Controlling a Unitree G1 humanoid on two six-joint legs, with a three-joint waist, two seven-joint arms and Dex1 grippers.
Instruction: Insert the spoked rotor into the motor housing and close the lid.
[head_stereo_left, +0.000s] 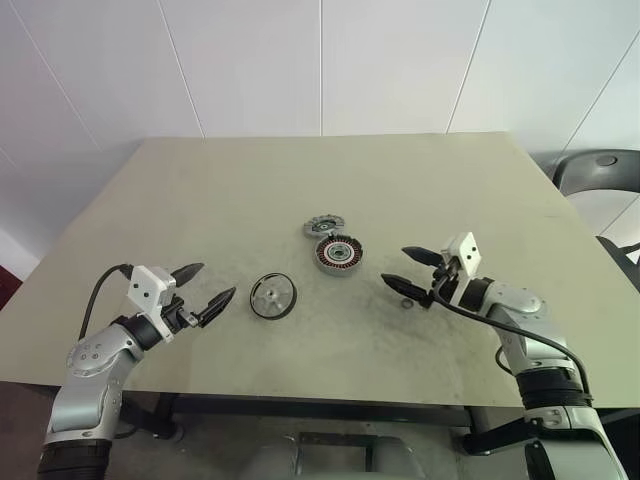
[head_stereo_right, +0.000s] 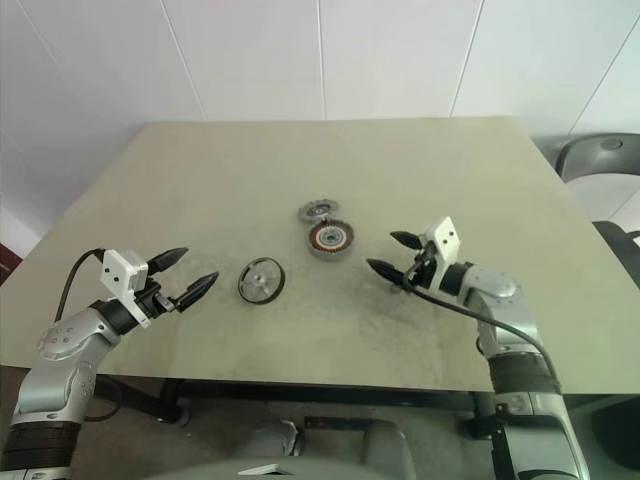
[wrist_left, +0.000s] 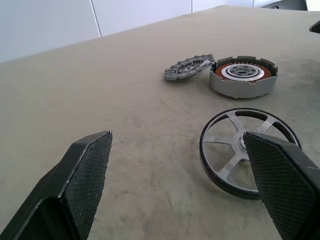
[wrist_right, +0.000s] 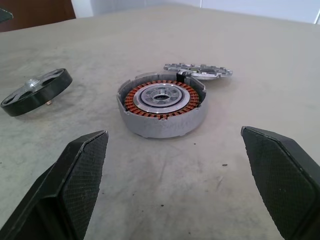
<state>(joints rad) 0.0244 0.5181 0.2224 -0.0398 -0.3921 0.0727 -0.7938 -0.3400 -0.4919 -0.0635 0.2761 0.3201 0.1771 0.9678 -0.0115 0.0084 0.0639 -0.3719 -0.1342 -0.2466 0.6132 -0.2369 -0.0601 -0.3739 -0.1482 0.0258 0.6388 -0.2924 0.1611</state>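
Near the middle of the table (head_stereo_left: 180, 190) the three parts lie separate, which suits a job not yet begun: the motor housing (head_stereo_left: 337, 254) sits flat with its copper windings facing up, ready to receive a part from above, and the lid (head_stereo_left: 323, 226) rests just behind it, its near edge touching or slightly propped on the housing's rim, so it is out of the way of the open cavity. The spoked rotor (head_stereo_left: 273, 297) lies tilted by itself, nearer the robot and to the left of the housing, clearly apart from it. The left pincer (head_stereo_left: 205, 287) hangs above the table with its jaws spread wide and nothing between them; the rotor sits just beyond its fingertips, toward the right-hand finger, so this arm looks the likelier one to pick it up. The right pincer (head_stereo_left: 409, 269) is likewise released and empty, aimed leftward at the housing, which lies a little ahead of it and centred between its fingers in the right wrist view, probably to steady it.
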